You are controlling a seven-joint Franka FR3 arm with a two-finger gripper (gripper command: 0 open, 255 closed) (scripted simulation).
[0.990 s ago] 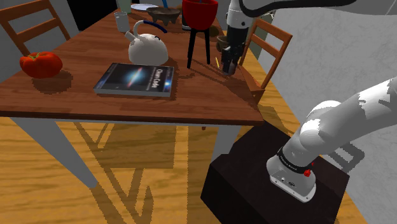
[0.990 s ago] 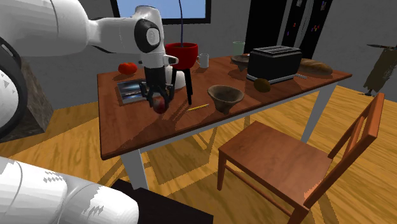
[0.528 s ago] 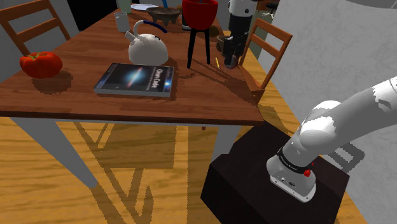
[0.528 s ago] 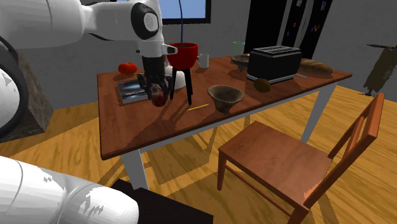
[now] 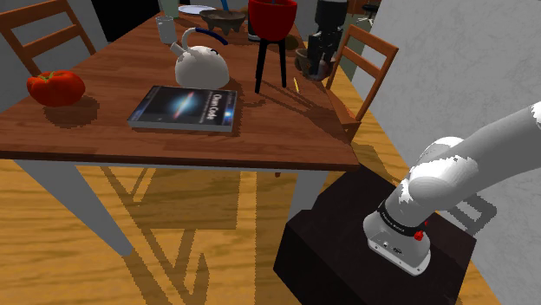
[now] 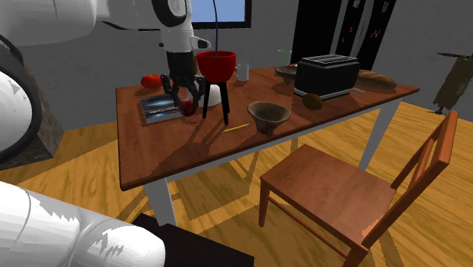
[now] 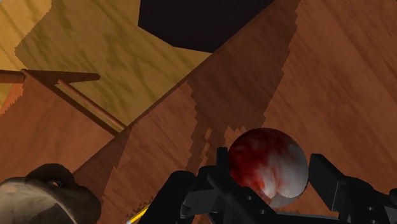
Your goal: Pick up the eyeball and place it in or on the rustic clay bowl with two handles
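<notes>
Second exterior view is showing the black gripper [image 6: 186, 105] hanging above the wooden table [image 6: 174, 163], its two fingers clenching a blood-streaked eyeball [image 6: 187, 109] and holding it clear of the tabletop. Going from that view's left, a red tomato [image 6: 151, 80] is lying behind the gripper and off to its left side, and a dark-covered book [image 6: 155, 108] is lying just below and beside the gripper on the same side. Immediately to the gripper's right in this view, a red pot [image 6: 216, 64] is standing on thin black legs [image 6: 226, 106], close to the fingers. Further right, a yellow pencil [image 6: 236, 127] is lying on the wood between the gripper and the brown clay bowl [image 6: 269, 115], which is sitting well apart from the gripper and lower than the eyeball. Beyond the bowl, far from the gripper, a black toaster [image 6: 326, 76] is standing near the table's far end, and a wooden chair [image 6: 341, 182] is standing off the table's near side. Wrist view is showing the eyeball's red and pale surface sitting squarely between the black fingers [image 7: 321, 170], which are pressing on both of its flanks, while the bowl's rough rim is appearing off to one side of the gripper, apart from it, over the brown tabletop.
</notes>
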